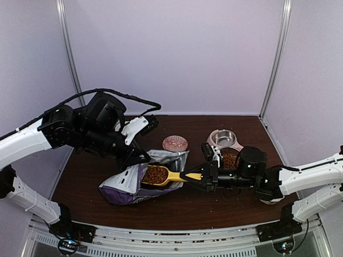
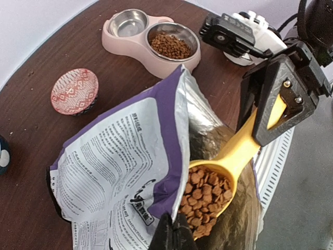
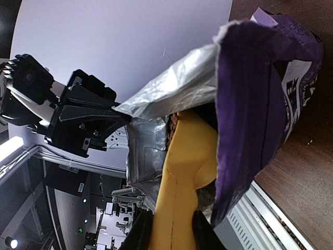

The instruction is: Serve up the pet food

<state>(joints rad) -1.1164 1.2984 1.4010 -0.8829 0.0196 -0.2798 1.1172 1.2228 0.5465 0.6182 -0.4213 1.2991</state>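
The pet food (image 2: 208,195) fills the bowl of a yellow scoop (image 2: 244,146) inside the mouth of the purple bag (image 2: 114,166), which lies on its side. My left gripper (image 2: 176,229) is shut on the bag's upper mouth edge and holds it up. My right gripper (image 3: 169,229) is shut on the yellow scoop's (image 3: 182,172) handle, reaching in from the right. From above, the scoop (image 1: 177,175) sits level in the bag (image 1: 126,187), between the left gripper (image 1: 140,159) and the right gripper (image 1: 192,175). More kibble (image 2: 169,46) lies in one steel bowl of the pink feeder (image 2: 135,44).
A small red patterned dish (image 1: 174,143) stands behind the bag. The pink feeder (image 1: 210,140) is at the back right, close to my right arm. The feeder's other bowl (image 2: 127,22) is bare steel. Pale walls close the table on three sides.
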